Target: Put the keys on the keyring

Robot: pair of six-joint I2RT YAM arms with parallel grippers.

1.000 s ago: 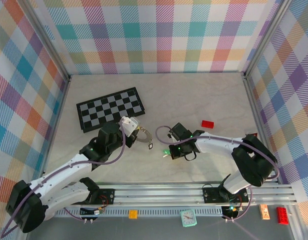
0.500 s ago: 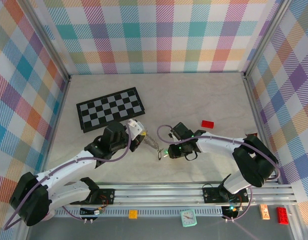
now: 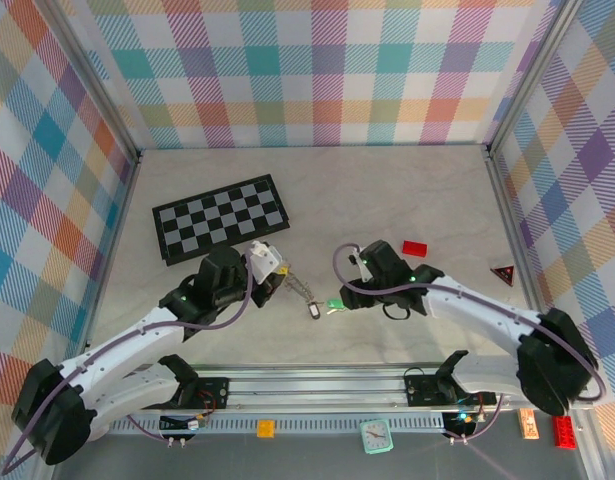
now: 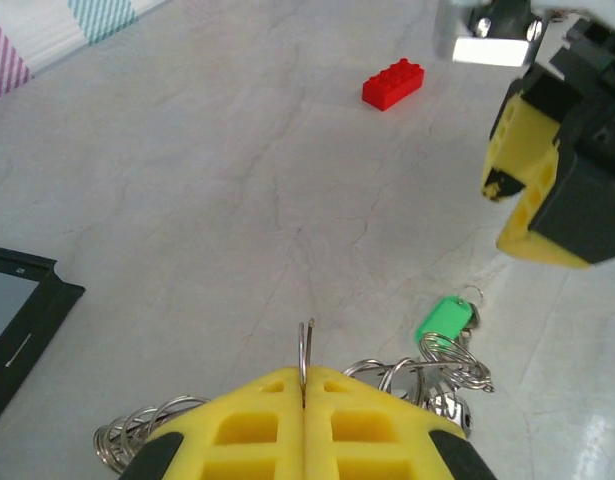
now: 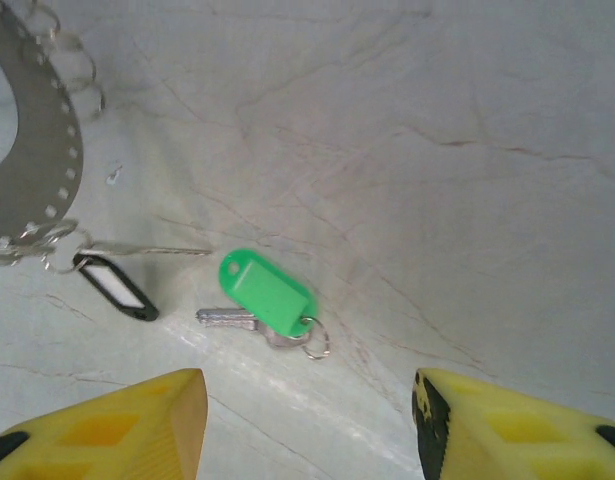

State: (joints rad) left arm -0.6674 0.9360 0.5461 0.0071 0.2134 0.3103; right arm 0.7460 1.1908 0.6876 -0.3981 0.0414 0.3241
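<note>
The keyring is a silvery ring with a wavy rim. It slants from my left gripper down to the table. In the left wrist view, that gripper is shut on a thin wire loop of the keyring. A black-headed key hangs from the ring's grey band by a small loop. The green-headed key lies flat on the table, apart from the band, with its own little ring free. My right gripper hovers open just above it, and it shows beside the green-headed key as the right gripper.
A black-and-white chessboard lies behind the left arm. A red brick sits just beyond the right wrist, and a red triangular piece is near the right wall. The metal rail runs along the front.
My right gripper has opened, left the green-headed key on the table and risen a little. My left gripper still holds the keyring, which now reaches down to the table.
</note>
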